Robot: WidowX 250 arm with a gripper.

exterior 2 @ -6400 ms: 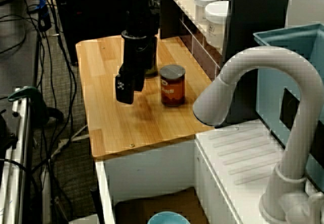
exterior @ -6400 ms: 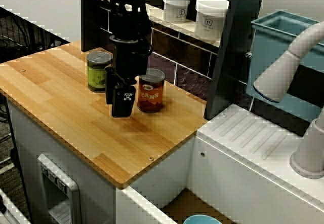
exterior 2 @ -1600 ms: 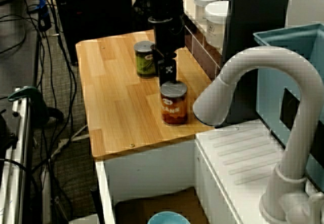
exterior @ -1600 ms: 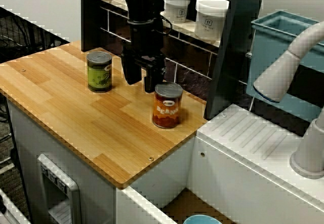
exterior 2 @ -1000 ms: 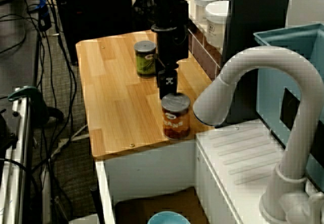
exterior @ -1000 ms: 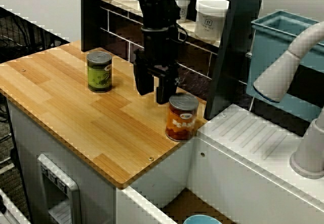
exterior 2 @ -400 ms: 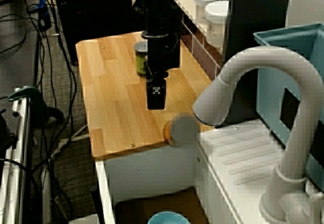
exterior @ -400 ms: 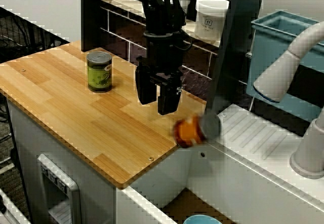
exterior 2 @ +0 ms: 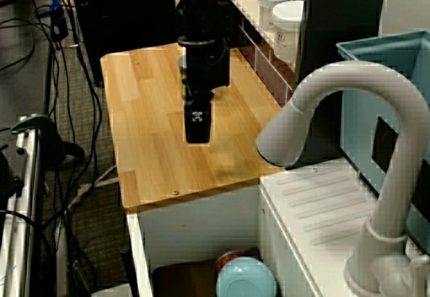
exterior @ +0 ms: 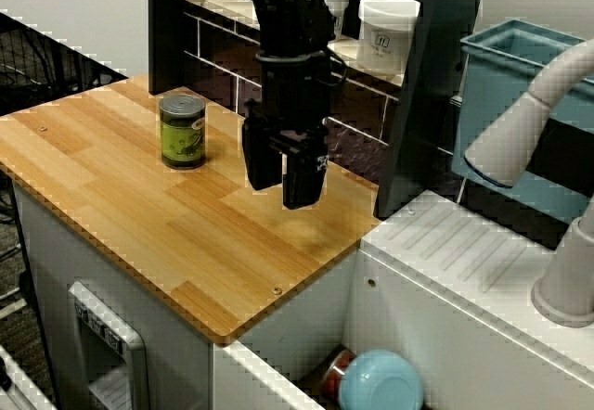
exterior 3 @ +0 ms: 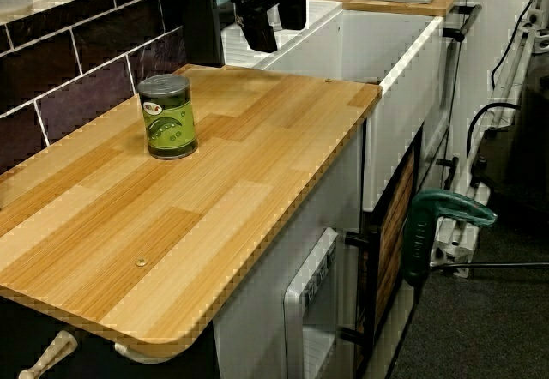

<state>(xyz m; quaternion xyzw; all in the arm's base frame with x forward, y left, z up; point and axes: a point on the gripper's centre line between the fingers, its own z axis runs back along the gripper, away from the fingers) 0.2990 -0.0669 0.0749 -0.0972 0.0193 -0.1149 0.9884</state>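
countertop: wooden countertop of light planks with rounded corners.
can: green can, upright on the countertop, toward its rear.
tiles: dark tiled wall along the countertop's back edge.
jars: two white lidded jars on a shelf above the countertop's back edge.
drainboard: white ridged drainboard, just beside the countertop's right edge.
faucet: white faucet, well right of the countertop.
bowl: light blue bowl, below the countertop's right front corner.
clamp: green clamp, lower than the countertop, out beyond its front edge.
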